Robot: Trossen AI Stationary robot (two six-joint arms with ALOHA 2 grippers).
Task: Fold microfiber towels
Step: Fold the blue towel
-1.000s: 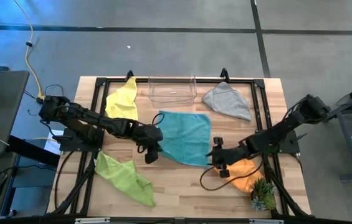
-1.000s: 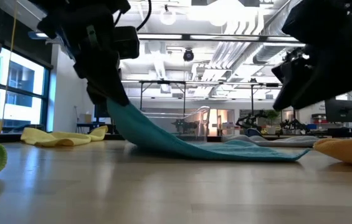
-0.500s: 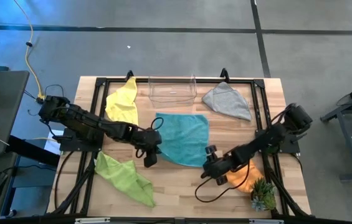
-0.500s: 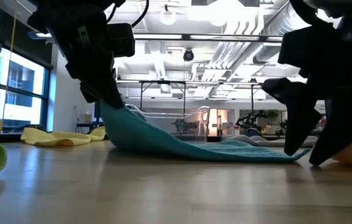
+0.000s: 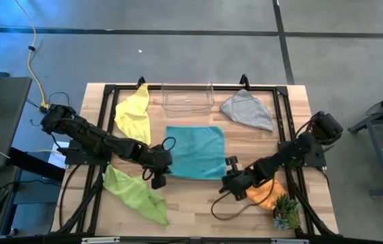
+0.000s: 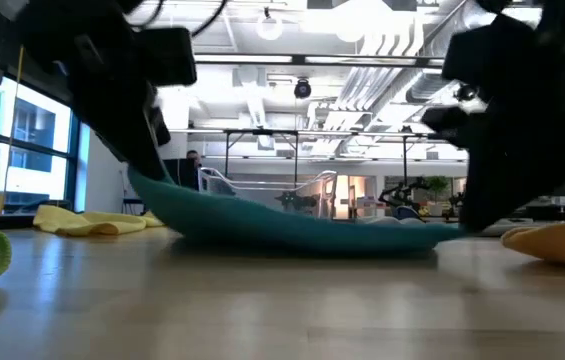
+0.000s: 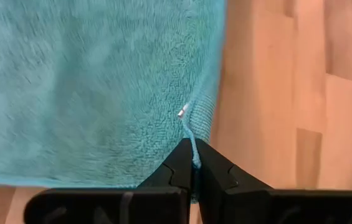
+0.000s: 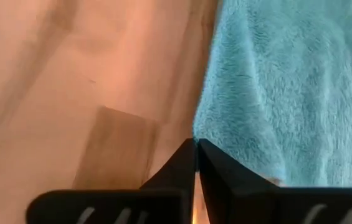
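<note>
The teal towel (image 5: 194, 152) lies spread nearly square at the table's middle. My left gripper (image 5: 158, 177) is shut on its near-left corner, and my right gripper (image 5: 228, 181) is shut at its near-right corner. The yellow towel (image 5: 133, 112) lies crumpled at far left and the lime green one (image 5: 133, 193) at near left. The grey towel (image 5: 247, 110) lies at far right. The orange towel (image 5: 267, 193) lies at near right, partly under my right arm. My left gripper pinches the teal towel's near-left corner (image 7: 194, 134) between its two fingers, slanting down from the near left. That corner (image 6: 147, 185) is raised off the table; the cloth slopes down from it to the wood. My right gripper is shut on the very tip of the near-right corner (image 8: 202, 134), slanting down from the near right. Only a sliver of cloth meets the fingertips (image 8: 191, 155). That end (image 6: 447, 232) stays low, close to the table.
A clear plastic bin (image 5: 188, 98) stands at the far edge, behind the teal towel. A small green spiky plant (image 5: 286, 213) sits at the near right corner. A dark frame (image 5: 110, 91) runs around the tabletop. Bare wood lies along the near edge between the arms.
My left gripper has gone toward the table's near left with the teal corner, drawing the towel out from a skewed shape into a near square. My right gripper has come in to the near-right corner, tipped further down and shut there.
</note>
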